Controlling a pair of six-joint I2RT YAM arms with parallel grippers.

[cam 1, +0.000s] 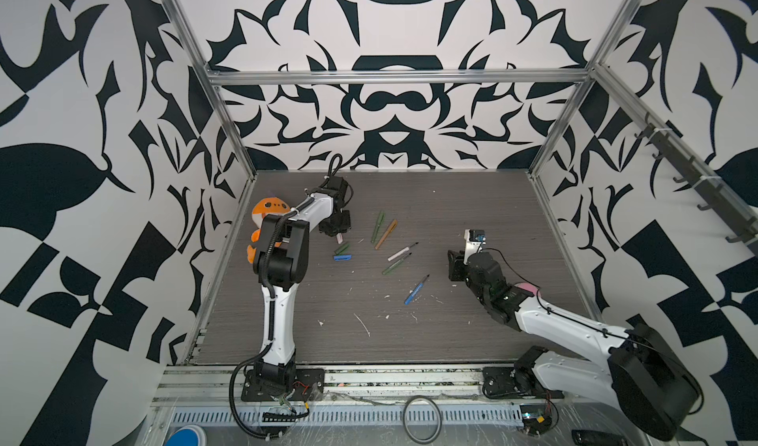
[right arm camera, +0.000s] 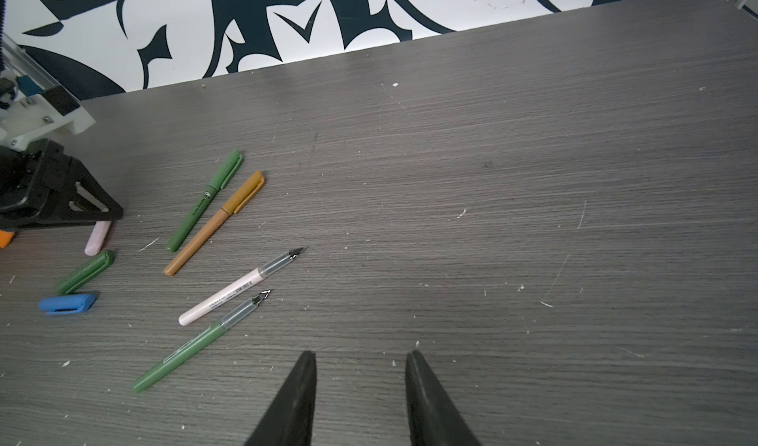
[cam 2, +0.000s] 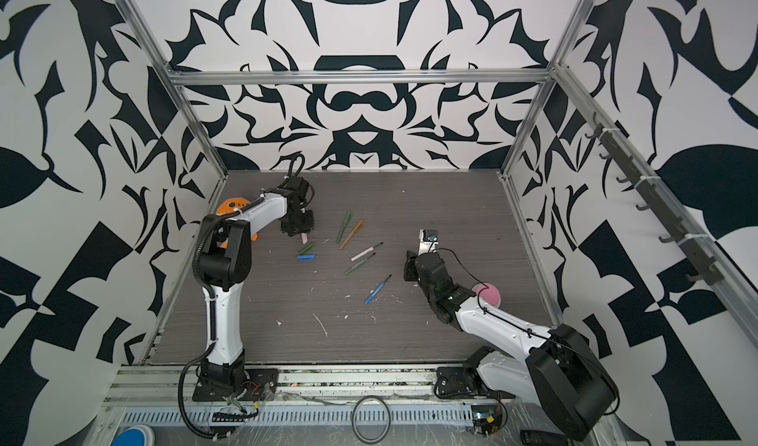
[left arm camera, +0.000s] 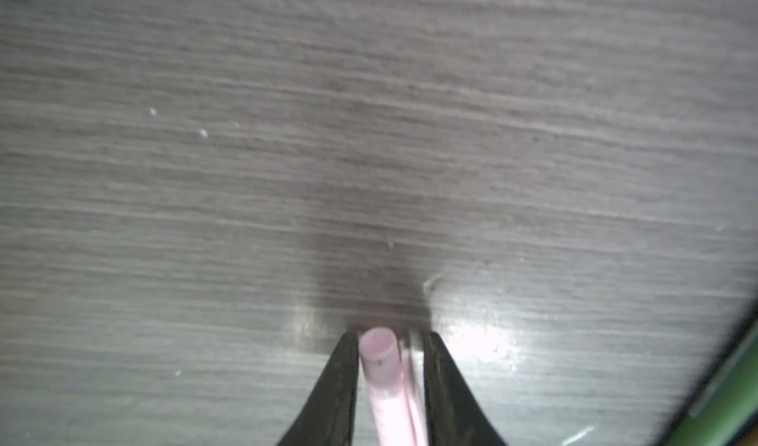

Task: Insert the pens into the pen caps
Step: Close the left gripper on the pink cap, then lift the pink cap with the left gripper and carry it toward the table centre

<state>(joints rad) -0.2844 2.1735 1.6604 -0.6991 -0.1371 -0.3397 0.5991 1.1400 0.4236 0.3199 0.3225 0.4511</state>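
Pale pink cap (left arm camera: 383, 382), one end out of frame; orange toy (cam 1: 266, 211) half behind arm (cam 1: 283, 255).

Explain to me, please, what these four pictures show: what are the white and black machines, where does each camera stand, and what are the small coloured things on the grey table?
The machines are two robot arms, the left arm and the right arm, each ending in a two-fingered gripper. Two pictures look down from one camera head above; the other two come from a camera on each wrist. The left gripper is closing around a pink cap, tilted, close to the table. The right gripper is open and empty. On the table lie a capped green pen and a capped orange pen; a white pen, a second green pen and a blue pen, all uncapped; and a loose green cap and a blue cap. An orange toy and a pink ball sit at the sides.
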